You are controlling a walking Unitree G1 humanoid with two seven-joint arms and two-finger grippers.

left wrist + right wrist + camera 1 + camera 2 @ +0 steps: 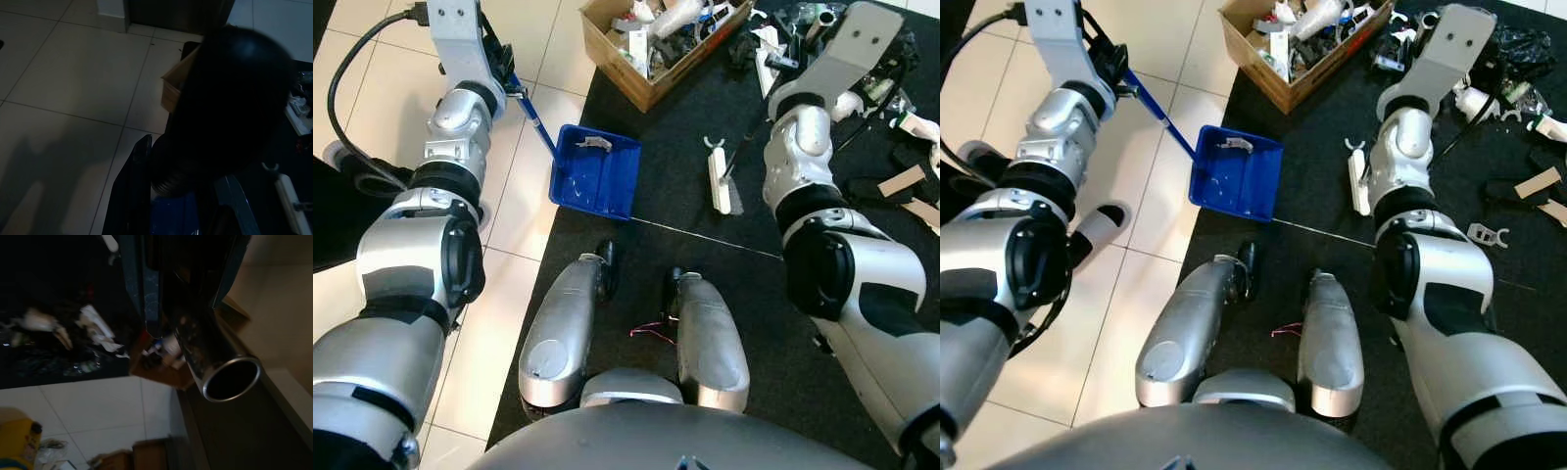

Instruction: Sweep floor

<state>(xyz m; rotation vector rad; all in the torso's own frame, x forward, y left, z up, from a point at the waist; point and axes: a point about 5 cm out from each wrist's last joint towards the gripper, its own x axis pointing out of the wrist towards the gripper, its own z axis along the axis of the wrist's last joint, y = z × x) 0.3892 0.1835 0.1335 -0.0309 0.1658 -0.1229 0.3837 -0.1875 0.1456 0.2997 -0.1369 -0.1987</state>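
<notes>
A blue dustpan (pixel 597 174) lies on the edge of the black rug (pixel 705 245) with a small pale scrap in it. Its long blue handle (pixel 530 122) slants up to my left gripper (pixel 497 61), which is shut on it over the tiles. A broom with a white head (pixel 721 182) rests on the rug to the right of the dustpan, its thin dark stick rising toward my right arm. In the right wrist view my right gripper (pixel 188 308) is closed around the broom's metal tube end (pixel 230 377).
A cardboard box (pixel 607 49) full of clutter stands at the rug's far edge. Scraps and litter (pixel 901 147) are scattered over the rug's far right. A black cable (pixel 352 59) hangs in a loop by my left arm. My feet (pixel 607 264) stand on the rug near a small red wire (pixel 651 331).
</notes>
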